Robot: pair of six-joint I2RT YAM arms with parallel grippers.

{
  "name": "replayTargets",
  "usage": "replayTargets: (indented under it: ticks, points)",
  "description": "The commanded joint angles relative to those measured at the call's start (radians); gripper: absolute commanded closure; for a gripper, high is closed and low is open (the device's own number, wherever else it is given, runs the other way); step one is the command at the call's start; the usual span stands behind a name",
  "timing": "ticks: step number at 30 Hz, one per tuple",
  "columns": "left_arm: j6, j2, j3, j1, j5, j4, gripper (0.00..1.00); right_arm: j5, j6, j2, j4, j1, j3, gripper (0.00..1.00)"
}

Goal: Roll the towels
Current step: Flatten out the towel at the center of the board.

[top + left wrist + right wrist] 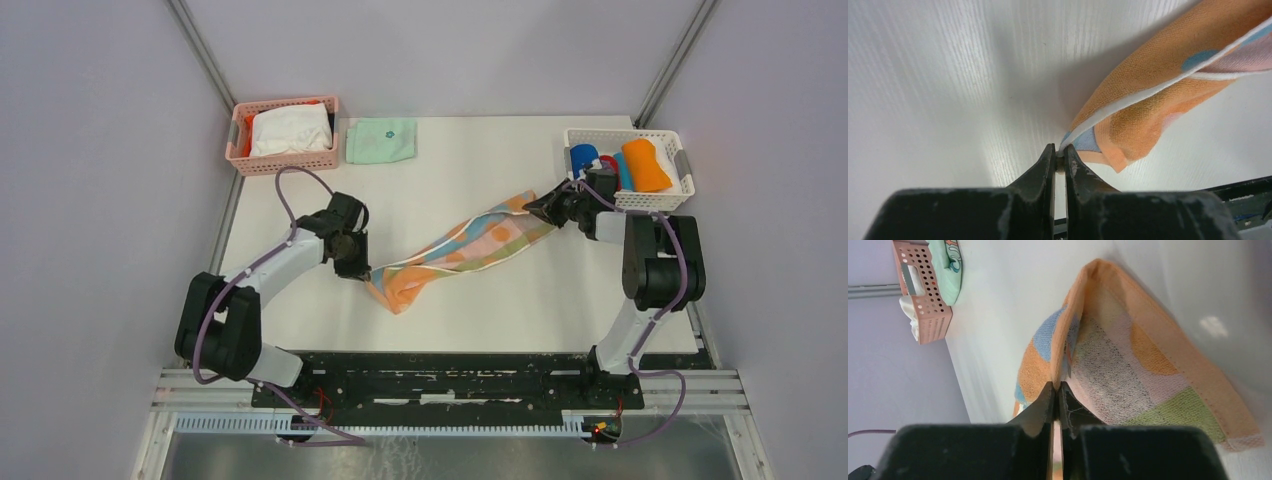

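The peach patterned towel [470,245] lies stretched slantwise across the desk [480,160], with the left jaws pinched tight on its near-left corner and the right jaws pinched tight on its far-right end. The blue towel [583,155] and the orange towel [647,165] sit rolled in the white basket [655,201] at the far right.

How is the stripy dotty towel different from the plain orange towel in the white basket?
The stripy towel is stretched out long over the table, pinched at its ends by the left hand and right hand; the orange towel is rolled up in the white basket. The stripy towel has many colours; the orange towel has just one. Both are soft cloth.
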Motion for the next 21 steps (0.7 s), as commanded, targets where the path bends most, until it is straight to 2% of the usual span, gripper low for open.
replayTargets:
  ticks: [1,6,12,21]
  points:
    - [0.016,-0.049,0.130,0.012,-0.147,-0.028,0.97,0.001,-0.027,-0.114,-0.068,-0.014,0.095,0.94]
    - [0.059,-0.074,0.312,0.013,-0.356,-0.089,0.97,-0.021,-0.073,-0.219,-0.262,-0.057,0.216,1.00]
    - [0.113,-0.153,0.490,0.015,-0.485,-0.118,0.97,-0.062,-0.145,-0.378,-0.482,-0.110,0.319,1.00]
    - [0.141,-0.444,0.492,0.016,-0.521,-0.171,0.97,-0.082,-0.285,-0.692,-0.769,-0.131,0.311,0.99]
